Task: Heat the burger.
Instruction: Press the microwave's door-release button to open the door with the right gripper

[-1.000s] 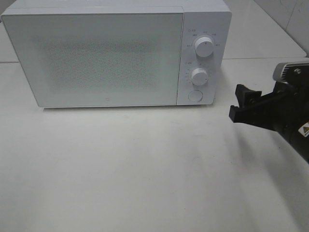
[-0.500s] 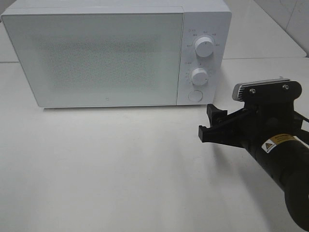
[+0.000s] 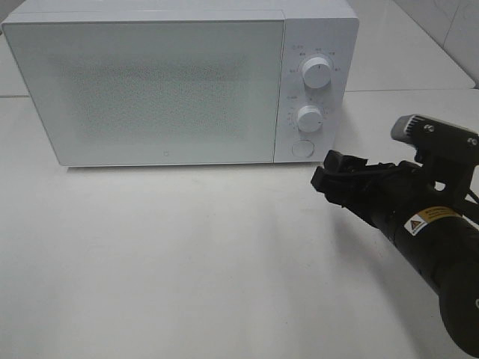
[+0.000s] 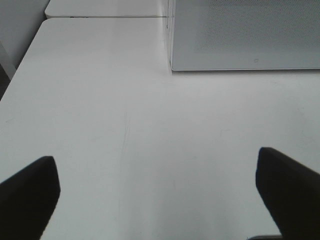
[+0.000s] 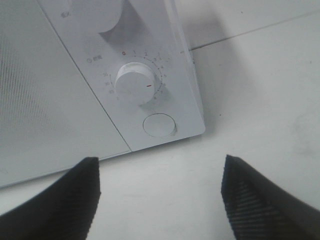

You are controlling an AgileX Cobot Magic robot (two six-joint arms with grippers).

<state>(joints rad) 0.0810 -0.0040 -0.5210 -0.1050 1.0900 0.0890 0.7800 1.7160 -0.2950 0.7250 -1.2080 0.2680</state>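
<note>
left fingers [image 4: 30, 192] spread wide, nothing between them, above the white surface [image 3: 187, 262] | I count one white microwave [image 3: 150, 90], far, door [image 3: 150, 45] shut | two knobs [image 3: 317, 74] and one round button [image 3: 301, 148] on its right panel | right fingers [image 5: 265, 200] apart, nothing held, near right, facing that panel | burger: I can't see it in any view, so its place, look and heading I cannot tell

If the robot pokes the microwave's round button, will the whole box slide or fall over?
Probably neither. The microwave is a wide, low box resting flat on the table, so tipping looks unlikely. The round button sits low on its front, so a poke has little leverage. A hard shove might slide it, since the table looks smooth.
</note>
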